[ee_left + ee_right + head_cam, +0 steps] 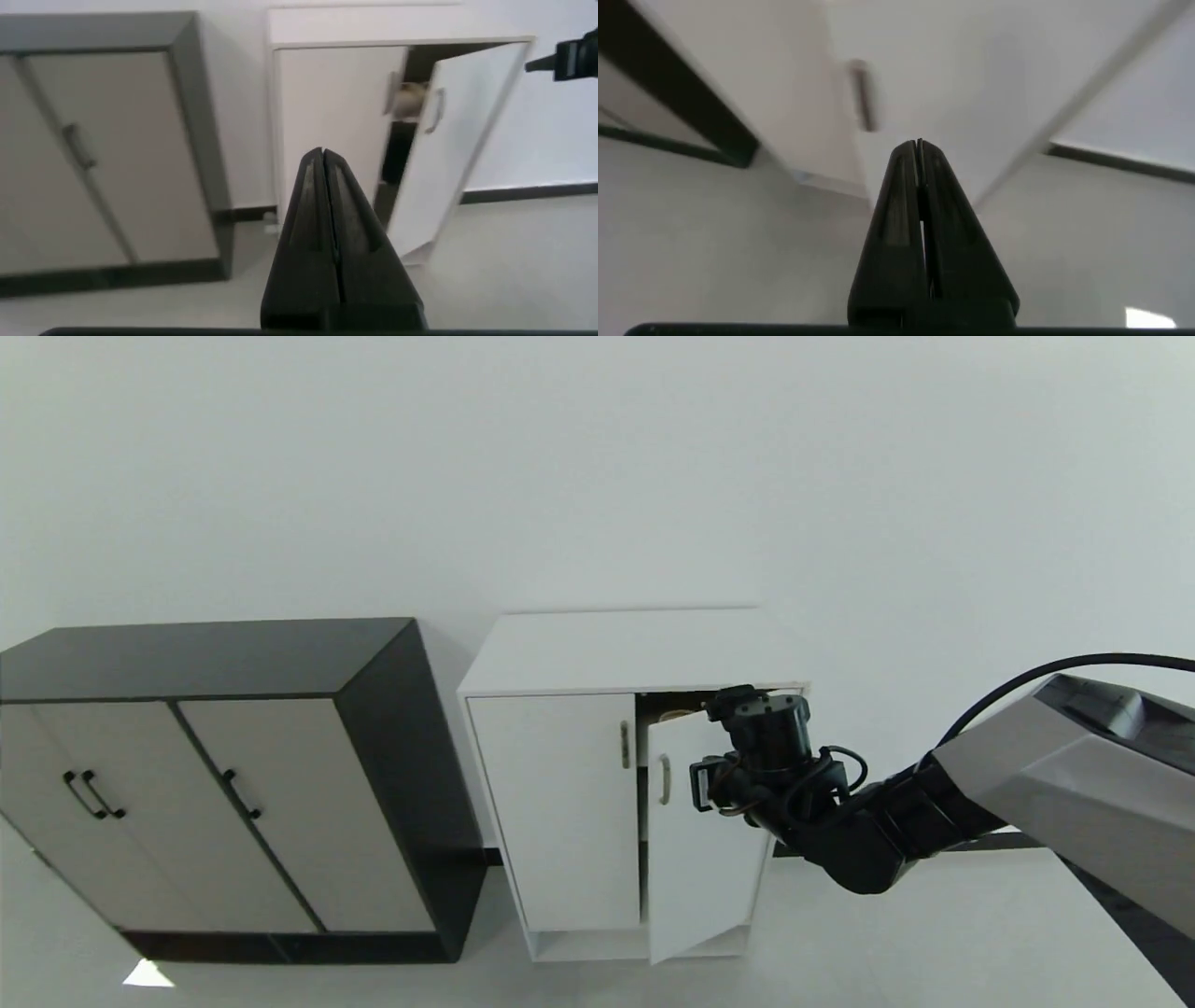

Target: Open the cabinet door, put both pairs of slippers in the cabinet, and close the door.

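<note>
Cabinet door [695, 840] faced by the right gripper [918, 154], clamped closed with nothing held, just before its outer face near the top, probably so as to push flat rather than grasp. Left gripper [323, 159] likewise closed on nothing, held well back on the near side. Door ajar on the right of the white cabinet [635, 649], handle [664, 779] at its free left edge, dim tan shape [408, 93] behind.

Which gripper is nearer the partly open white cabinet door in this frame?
Right. The right gripper is close by the upper part of the white cabinet door. The left gripper is farther back, facing the cabinet front from a distance.
</note>
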Motion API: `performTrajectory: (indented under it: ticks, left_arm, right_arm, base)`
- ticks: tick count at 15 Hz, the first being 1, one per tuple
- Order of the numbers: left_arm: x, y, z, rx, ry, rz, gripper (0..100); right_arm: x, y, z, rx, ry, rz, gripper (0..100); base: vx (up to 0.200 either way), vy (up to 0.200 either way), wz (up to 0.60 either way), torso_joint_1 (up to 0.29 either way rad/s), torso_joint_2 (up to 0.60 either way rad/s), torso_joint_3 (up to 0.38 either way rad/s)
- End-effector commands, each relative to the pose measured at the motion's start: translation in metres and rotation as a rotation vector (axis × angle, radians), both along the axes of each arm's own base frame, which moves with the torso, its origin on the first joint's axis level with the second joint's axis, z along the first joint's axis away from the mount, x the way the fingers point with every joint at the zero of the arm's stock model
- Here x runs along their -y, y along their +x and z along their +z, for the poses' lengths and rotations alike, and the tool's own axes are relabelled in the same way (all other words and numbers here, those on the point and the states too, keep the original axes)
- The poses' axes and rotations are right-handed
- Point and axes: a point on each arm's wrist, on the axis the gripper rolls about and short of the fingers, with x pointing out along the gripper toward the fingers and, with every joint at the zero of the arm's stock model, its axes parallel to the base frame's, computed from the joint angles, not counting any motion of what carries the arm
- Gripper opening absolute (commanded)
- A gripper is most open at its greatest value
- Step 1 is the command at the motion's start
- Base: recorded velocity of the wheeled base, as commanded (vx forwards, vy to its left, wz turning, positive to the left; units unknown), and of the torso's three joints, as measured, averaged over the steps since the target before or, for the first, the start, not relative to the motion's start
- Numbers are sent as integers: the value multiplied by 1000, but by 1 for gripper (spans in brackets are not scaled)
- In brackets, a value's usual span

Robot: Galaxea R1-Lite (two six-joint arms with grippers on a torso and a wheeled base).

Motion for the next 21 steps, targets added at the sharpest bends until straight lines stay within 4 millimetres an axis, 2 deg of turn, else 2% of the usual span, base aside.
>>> performTrajectory:
  ticks: [1, 9, 12, 15, 18, 21]
  left_arm:
    - [0, 0, 0, -2, 0, 1, 0]
    - [0, 0, 0, 0, 2, -1, 0]
    - [0, 0, 0, 0, 2, -1, 0]
    - [0, 0, 0, 0, 2, -1, 0]
    - [0, 0, 0, 0, 2, -1, 0]
    - [0, 0, 0, 0, 2, -1, 0]
  right_arm:
    - [2, -2, -6, -8, 7, 28, 0]
    - [20, -4, -28, -53, -97, 33, 0]
    - [23, -13, -33, -4, -61, 59, 0]
    - [33, -27, -49, -47, -65, 103, 0]
    - [46, -49, -60, -61, -44, 166, 0]
    - [47, -50, -61, -60, -43, 169, 0]
  base:
    - [0, 0, 0, 0, 0, 0]
    - [0, 0, 0, 0, 0, 0]
    - [200, 0, 0, -1, 4, 7]
    - [200, 0, 0, -9, 2, 6]
    - [200, 0, 0, 9, 4, 5]
    - [200, 0, 0, 1, 1, 2]
